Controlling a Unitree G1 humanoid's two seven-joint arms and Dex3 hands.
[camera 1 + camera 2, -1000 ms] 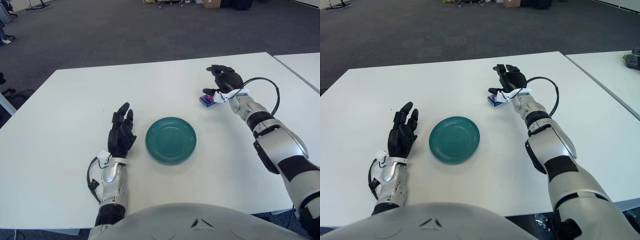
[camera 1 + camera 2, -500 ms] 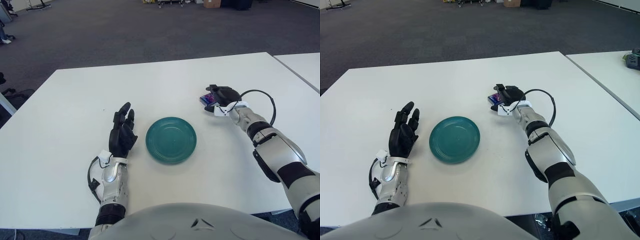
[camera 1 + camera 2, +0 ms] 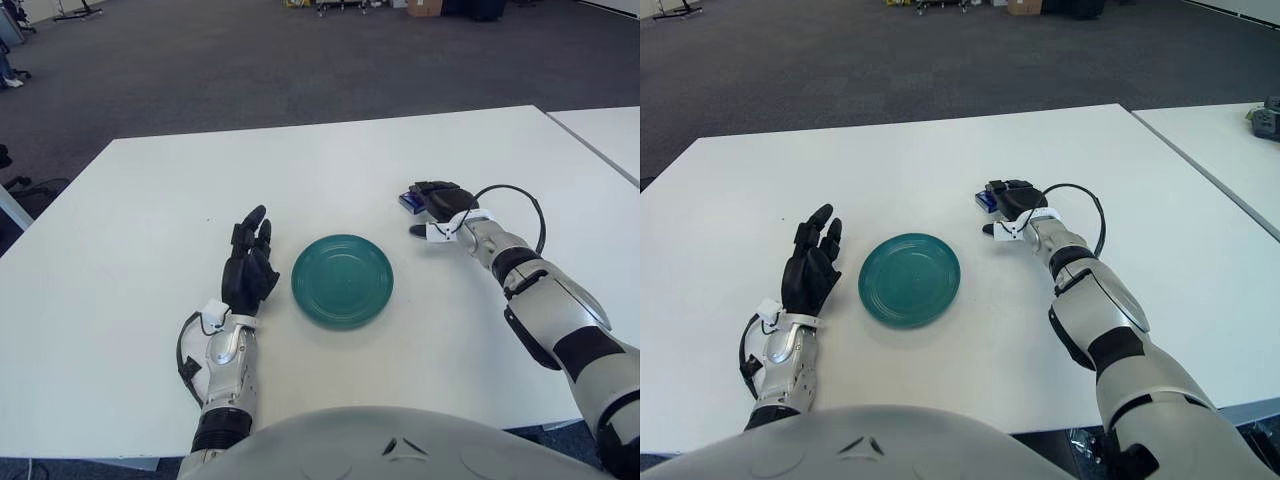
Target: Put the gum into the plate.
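- Mostly hidden, the gum (image 3: 407, 201) is lying on the table (image 3: 140, 200), to the right of the plate (image 3: 342, 279) and a little farther from the robot, well apart from its rim; only a blue corner is showing past the fingers.
- Covering it is the right hand (image 3: 437, 203), which is sitting low over the pack with its fingers (image 3: 432, 188) draped across the top and its thumb (image 3: 418, 231) sticking out on the near side.
- Whether those fingers are actually pinching the gum or just lying over it is something I cannot tell; the pack is not looking lifted off the table.
- Between the two hands, the plate is sitting with nothing in it.
- Just left of the plate, the left hand (image 3: 247, 267) is showing idle, its fingers loosely spread, pointing away from the robot and holding nothing.
- As a judgement, the task is sitting at the grasping step: the reach is looking done, but closing securely, lifting, carrying the gum left toward the plate and letting go over it are all remaining.
- Being small and flat, the pack is looking liable to slide out from under the fingers rather than come up cleanly.
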